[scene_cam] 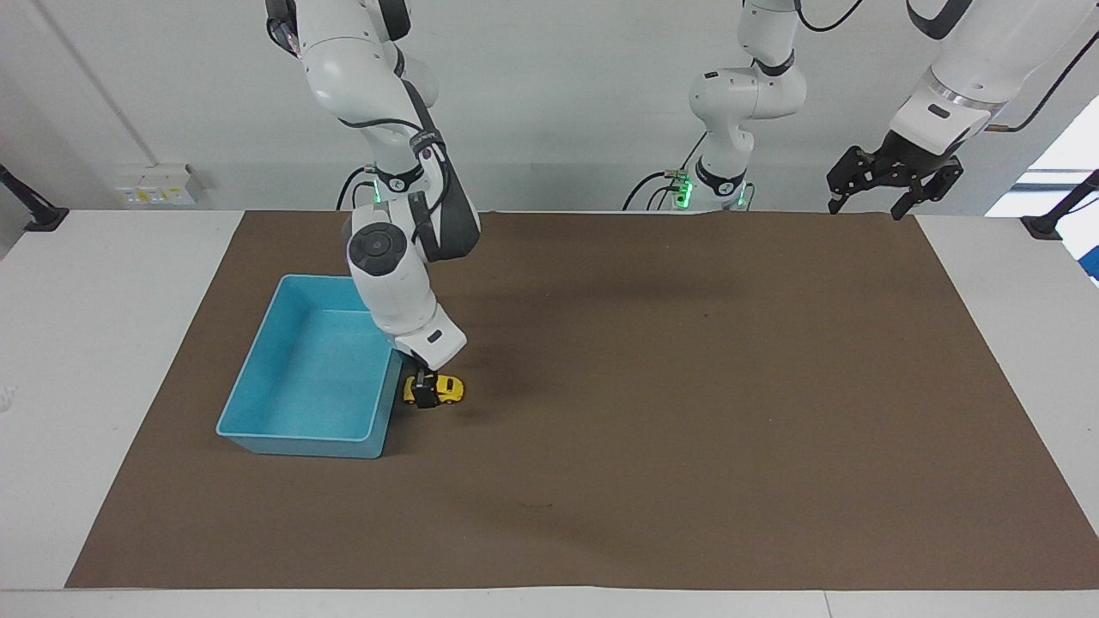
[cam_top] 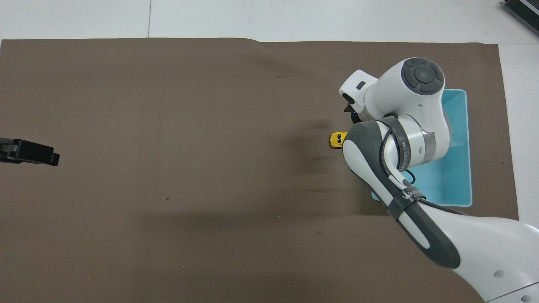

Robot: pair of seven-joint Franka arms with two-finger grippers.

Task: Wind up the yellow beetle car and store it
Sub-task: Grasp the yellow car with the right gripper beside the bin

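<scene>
The right pincer (scene_cam: 422,393), spread, comes down over the yellow beetle car (scene_cam: 440,389) at its bin-side end; the car's long axis runs along the counter's length. The left pincer (scene_cam: 893,182) waits spread.

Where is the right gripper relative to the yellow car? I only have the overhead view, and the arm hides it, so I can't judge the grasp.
Observer: The right gripper is coming down to the yellow beetle car, over its end next to the blue bin.
Operator: Is the car lifted?
Observer: No, it sits upright on the brown mat, beside the bin's wall.
Operator: And the left gripper? I see only a black tip.
Observer: The left gripper hangs open, high over the mat's edge at the left arm's end, waiting.
</scene>
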